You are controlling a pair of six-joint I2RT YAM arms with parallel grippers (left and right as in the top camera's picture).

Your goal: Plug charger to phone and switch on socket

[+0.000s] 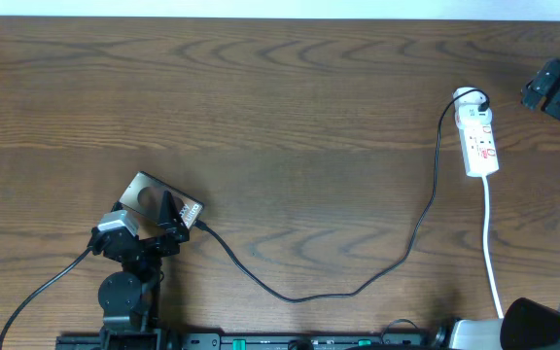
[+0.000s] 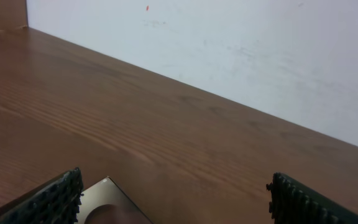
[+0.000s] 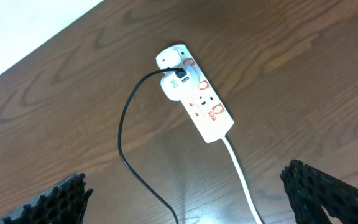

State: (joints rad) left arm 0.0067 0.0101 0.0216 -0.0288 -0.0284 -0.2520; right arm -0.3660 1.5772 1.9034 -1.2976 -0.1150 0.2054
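The phone (image 1: 147, 195) lies at the table's front left, and its glossy corner (image 2: 112, 203) shows low in the left wrist view. My left gripper (image 1: 173, 222) hovers over the phone, open, with its fingers (image 2: 53, 200) wide apart and nothing between them. The charger cable (image 1: 299, 297) runs from the phone's right end across the table to the white socket (image 1: 481, 136) at the far right. I cannot tell whether its tip is seated in the phone. My right gripper (image 1: 549, 87) hangs open near the socket (image 3: 197, 102), holding nothing. Below it run the charger cable (image 3: 124, 127) and the socket's white cord (image 3: 241, 177).
A white wall (image 2: 241, 56) rises behind the table's far edge. The socket's white cord (image 1: 492, 262) trails toward the front edge, near the right arm's base (image 1: 538, 326). The left arm's base (image 1: 122, 297) stands at the front left.
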